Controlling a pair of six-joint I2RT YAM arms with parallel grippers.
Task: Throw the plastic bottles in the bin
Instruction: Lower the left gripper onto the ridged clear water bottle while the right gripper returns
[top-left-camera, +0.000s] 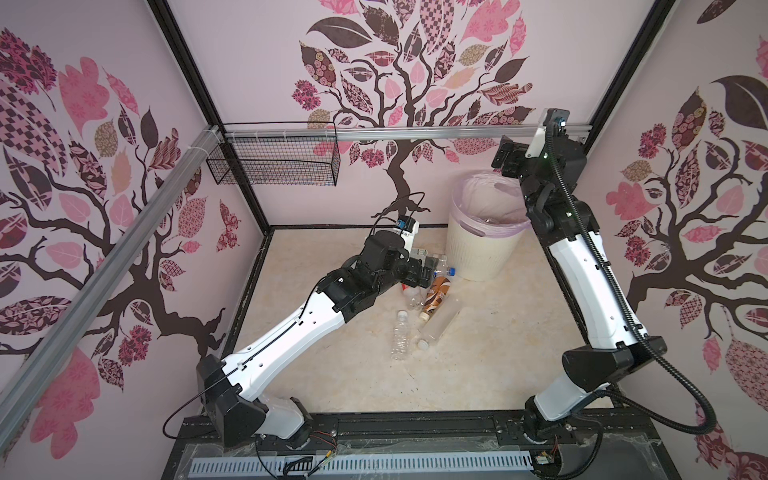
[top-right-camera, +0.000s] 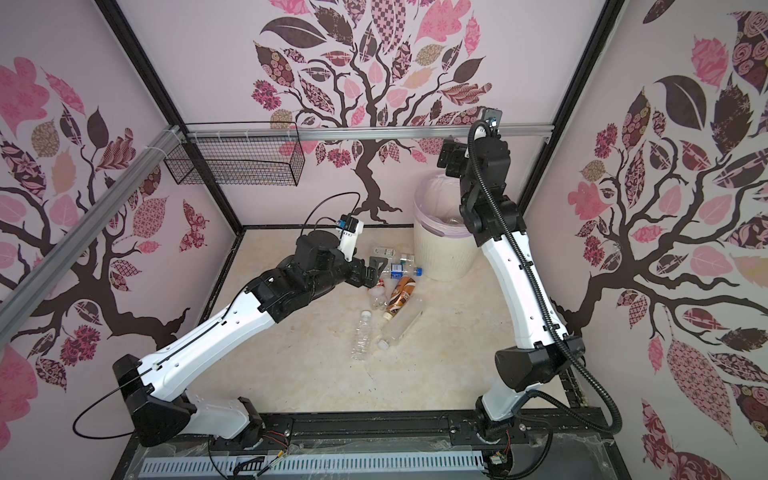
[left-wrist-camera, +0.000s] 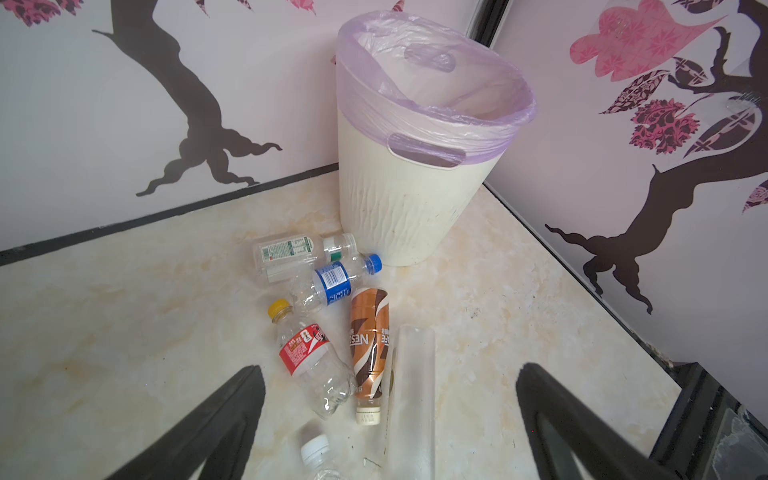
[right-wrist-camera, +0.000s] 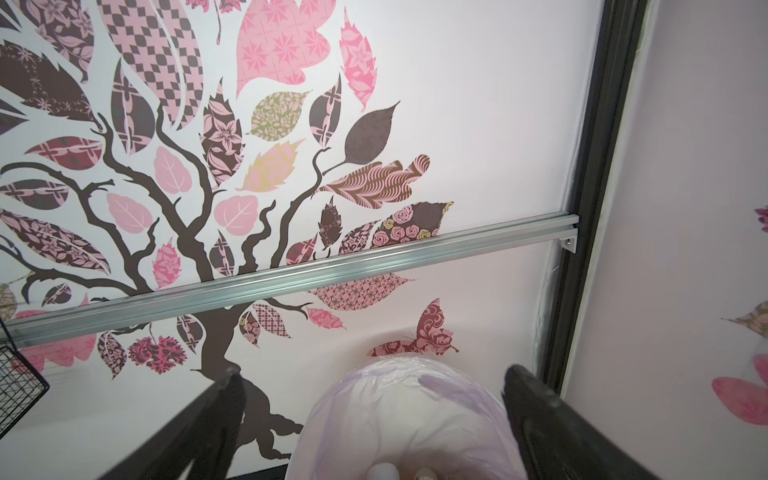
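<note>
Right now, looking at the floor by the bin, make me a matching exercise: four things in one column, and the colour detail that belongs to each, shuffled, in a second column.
Column one:
1. red-label bottle
2. blue-label bottle
3. brown coffee bottle
4. bin

Column two:
A. lilac liner
B. yellow cap
C. cream cap
D. blue cap

Pairs: 1-B, 2-D, 3-C, 4-A.
</note>
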